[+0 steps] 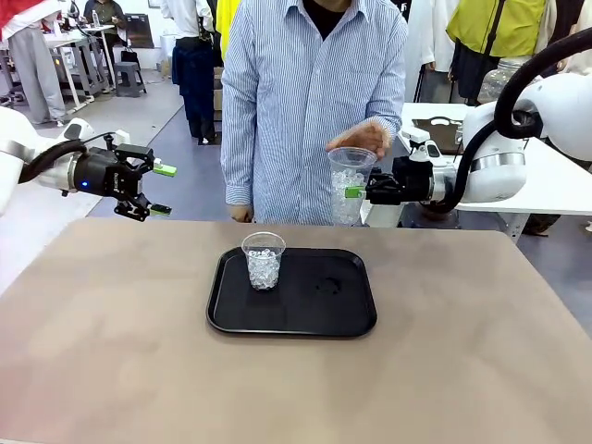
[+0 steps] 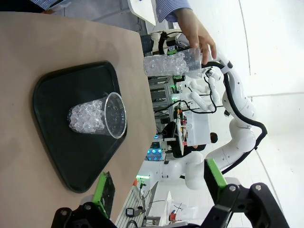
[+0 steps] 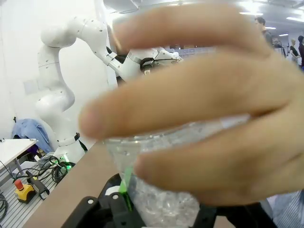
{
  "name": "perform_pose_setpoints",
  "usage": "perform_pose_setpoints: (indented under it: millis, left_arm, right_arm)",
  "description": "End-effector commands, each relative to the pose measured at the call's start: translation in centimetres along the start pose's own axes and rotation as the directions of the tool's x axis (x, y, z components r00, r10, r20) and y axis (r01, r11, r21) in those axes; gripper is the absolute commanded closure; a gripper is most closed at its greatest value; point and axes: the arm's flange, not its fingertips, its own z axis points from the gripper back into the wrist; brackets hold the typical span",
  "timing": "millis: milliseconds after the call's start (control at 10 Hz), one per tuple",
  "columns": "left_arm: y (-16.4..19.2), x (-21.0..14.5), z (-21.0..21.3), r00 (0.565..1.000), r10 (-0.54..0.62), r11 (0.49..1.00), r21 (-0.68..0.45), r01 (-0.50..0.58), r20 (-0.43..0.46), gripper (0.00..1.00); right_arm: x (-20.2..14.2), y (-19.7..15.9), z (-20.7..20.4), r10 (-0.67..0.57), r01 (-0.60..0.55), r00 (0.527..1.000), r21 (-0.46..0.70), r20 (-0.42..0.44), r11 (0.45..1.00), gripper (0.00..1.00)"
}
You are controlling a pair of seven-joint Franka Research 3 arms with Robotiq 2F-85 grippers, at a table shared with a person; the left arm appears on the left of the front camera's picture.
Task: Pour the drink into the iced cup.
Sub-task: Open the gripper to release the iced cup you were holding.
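Observation:
My right gripper [image 1: 354,192] is shut on a clear cup full of ice [image 1: 349,190], held upright above the table's far edge. A person's hand [image 1: 359,139] rests on that cup's rim. In the right wrist view the hand [image 3: 199,109] covers most of the cup [image 3: 161,199]. A second iced cup [image 1: 264,261] stands upright on the black tray [image 1: 222,319]. My left gripper [image 1: 157,190] hangs open at the far left, holding nothing. From its wrist I see the tray cup [image 2: 95,116] and the held cup [image 2: 171,64]. The drink is out of view.
The tray sits in the middle of the brown table [image 1: 462,370], with bare tabletop all around it. The person in a striped shirt [image 1: 296,92] stands at the far edge. A white table [image 1: 555,185] lies behind my right arm.

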Motion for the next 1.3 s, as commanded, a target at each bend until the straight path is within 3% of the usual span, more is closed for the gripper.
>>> perform_pose_setpoints:
  millis: [0,1200]
  left_arm:
    - [-0.15,-0.20,0.08,1.000,-0.001,1.000,-0.001,0.001,0.001,0.00]
    - [-0.15,-0.20,0.08,1.000,-0.001,1.000,-0.001,0.001,0.001,0.00]
  right_arm:
    - [0.55,0.07,-0.14,0.005,-0.005,1.000,-0.007,0.012,1.000,0.37]
    - [0.55,0.07,-0.14,0.005,-0.005,1.000,-0.007,0.012,1.000,0.37]
